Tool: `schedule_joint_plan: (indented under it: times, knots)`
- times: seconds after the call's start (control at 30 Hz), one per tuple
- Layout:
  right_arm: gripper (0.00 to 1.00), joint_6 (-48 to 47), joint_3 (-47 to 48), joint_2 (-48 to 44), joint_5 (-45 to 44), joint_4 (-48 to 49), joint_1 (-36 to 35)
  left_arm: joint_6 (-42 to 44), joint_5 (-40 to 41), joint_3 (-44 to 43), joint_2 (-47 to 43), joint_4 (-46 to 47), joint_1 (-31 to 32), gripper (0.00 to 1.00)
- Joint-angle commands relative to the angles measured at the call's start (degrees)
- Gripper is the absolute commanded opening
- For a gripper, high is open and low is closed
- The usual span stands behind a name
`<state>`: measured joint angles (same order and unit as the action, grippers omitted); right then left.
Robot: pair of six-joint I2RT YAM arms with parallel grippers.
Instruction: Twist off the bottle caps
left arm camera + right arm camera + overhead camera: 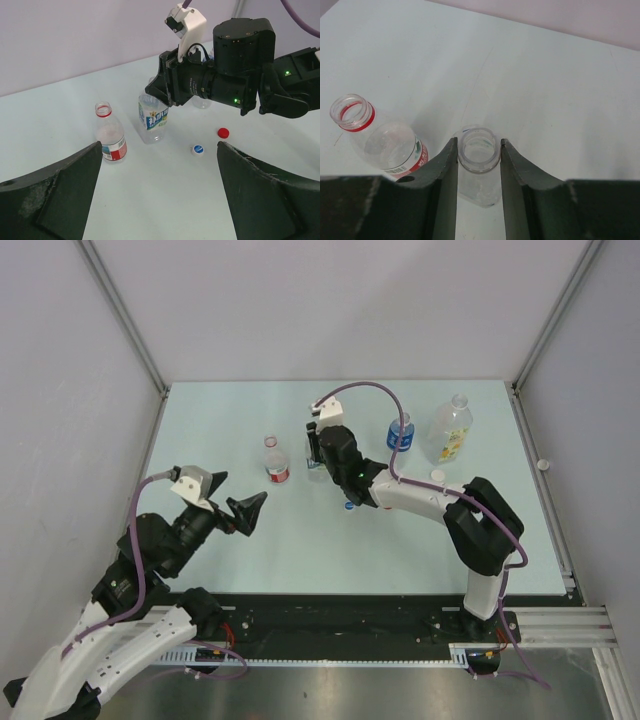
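While the right gripper (479, 150) clamps the neck of a clear, upright bottle (478, 190) with a white-and-blue label, its mouth stands uncapped. Red-labelled bottle (380, 140), also capless, just left of that gripper. Blue cap (198, 149) and red cap (223, 132) lie loose in front of it. Left gripper (159, 150) spread wide, empty.

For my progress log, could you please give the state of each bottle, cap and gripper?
red-labelled bottle: upright, uncapped.
white-and-blue-labelled bottle: upright, uncapped, neck gripped.
blue-labelled bottle: upright, seemingly capped.
large bottle: upright, top unclear.
red cap: loose on table.
blue cap: loose on table.
white cap: loose on table.
left gripper: open, empty.
right gripper: shut on white-and-blue-labelled bottle.
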<state>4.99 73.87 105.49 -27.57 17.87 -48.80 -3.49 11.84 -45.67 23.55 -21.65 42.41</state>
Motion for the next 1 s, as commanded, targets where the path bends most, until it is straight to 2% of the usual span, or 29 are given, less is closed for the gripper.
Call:
schedule_joint_plan:
  times: [0.0,0.17,0.47,0.77,0.87,0.97]
  knots:
    - [0.41,1.42,2.51,-0.2,-0.29,-0.9,-0.25,-0.21,-0.32,0.67,-0.08,1.17,-0.05,1.0]
    - [0.54,1.42,2.51,-0.9,-0.9,-0.91,-0.42,-0.21,-0.41,0.58,-0.08,1.17,-0.05,1.0]
    - [0.69,1.07,4.09,-5.91,-3.01,-2.4,-0.25,-0.12,-0.06,0.32,0.35,1.43,-0.05,1.0]
    - [0.71,0.72,4.36,-18.11,-5.37,-7.49,1.16,-0.56,-0.15,-0.38,0.97,1.87,-0.05,1.0]
    - [0.71,3.95,4.27,-24.95,-6.7,-12.67,4.49,-1.08,-0.41,-0.21,1.41,1.79,-0.05,1.0]
    - [0.72,8.61,4.09,-31.72,-6.8,-23.53,11.25,-1.87,-1.02,0.49,2.02,2.75,-0.05,1.0]
